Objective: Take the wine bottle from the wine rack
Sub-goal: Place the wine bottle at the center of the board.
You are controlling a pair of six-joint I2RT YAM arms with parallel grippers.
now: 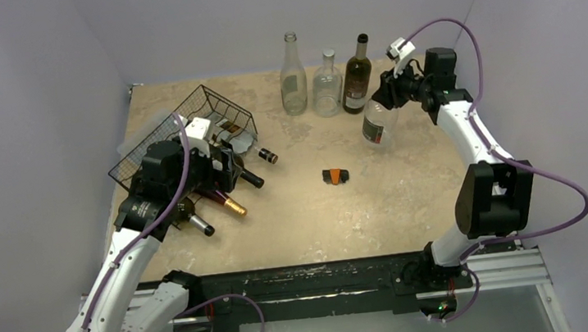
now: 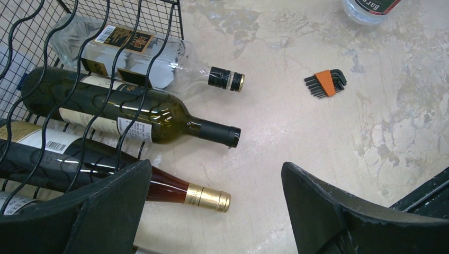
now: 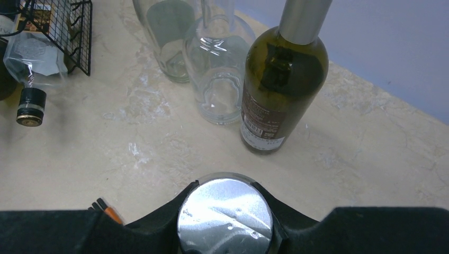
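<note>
Top external view hides much of the wine rack (image 1: pixel 158 139) under my left arm. Only its mesh back and angular frame show, near the table's (image 1: pixel 322 229) left edge toward the far-left corner, with bottle necks poking out toward mid-table. My left hand (image 1: pixel 222 159) hangs over those necks, released, jaws spread wide, grasping nothing.

In the left wrist view its two black fingers (image 2: pixel 100 211) cover the lower corners. The rack's wavy wires cross over bottles lying side by side: a clear bottle with a black cap (image 2: pixel 159 58), a dark green wine bottle (image 2: pixel 159 114) and a gold-foil wine bottle (image 2: pixel 204 197) whose body runs under one finger. A fourth bottle (image 1: pixel 200 224), nearest the near edge, shows only its neck from above.

My right hand (image 1: pixel 386 97) is clenched on the neck of a clear labelled bottle (image 1: pixel 377 124), off the rack and well apart from it, toward the far-right corner. From my right wrist I see only its silver cap (image 3: pixel 225 214) pinched between the fingers. The body is hidden below, and I cannot tell whether the base touches the table.

Just beyond it, along the far edge, stand a dark olive wine bottle (image 3: pixel 275 90), a squat clear bottle (image 3: pixel 219 79) and a tall clear bottle (image 3: pixel 164 37), their tops cut off in that view. An orange hex key set (image 1: pixel 335 176) lies mid-table, between the rack and the held bottle.
</note>
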